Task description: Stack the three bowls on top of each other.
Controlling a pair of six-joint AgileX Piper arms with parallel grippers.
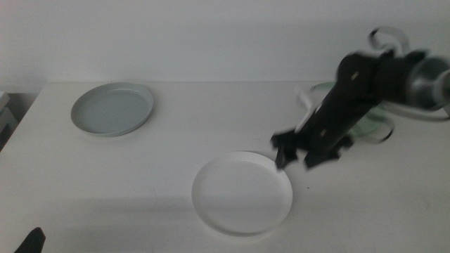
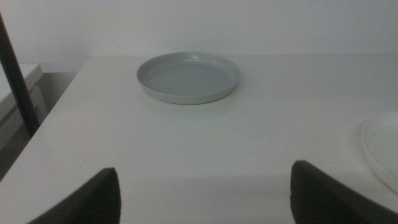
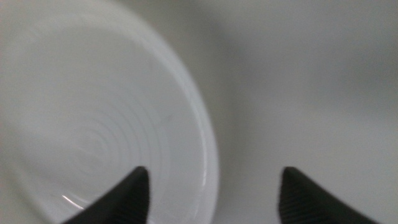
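Nothing was stacked at this point: all three bowls sat apart on the desk (image 1: pixel 105 183), each on its own, so the whole task was left. The grey-blue bowl (image 1: pixel 112 108) lay toward the far left of the desk, upright and empty; the left wrist view showed its inside bare. The white bowl (image 1: pixel 242 192) lay near the front centre, also upright and empty, its concentric rings plain in the right wrist view and nothing in it. The pale mint green bowl (image 1: pixel 371 125) was far right and mostly hidden behind the right arm, only a bit of rim showing, so I couldn't tell whether it held anything. The right gripper (image 1: pixel 297 153) hung at the white bowl's far-right rim, fingers spread apart and holding nothing; in its wrist view one finger stood over the bowl's inside and the other over bare desk outside, so the rim ran between them. Whether it touched the rim, I couldn't tell, as the arm was blurred. My read: the step in hand was a rim grasp on the pale mint green bowl, then a carry onto one of the others. The left gripper (image 2: pixel 205 199) waited low at the near-left edge of the desk, fingers wide open and empty, facing the grey-blue bowl from well back.
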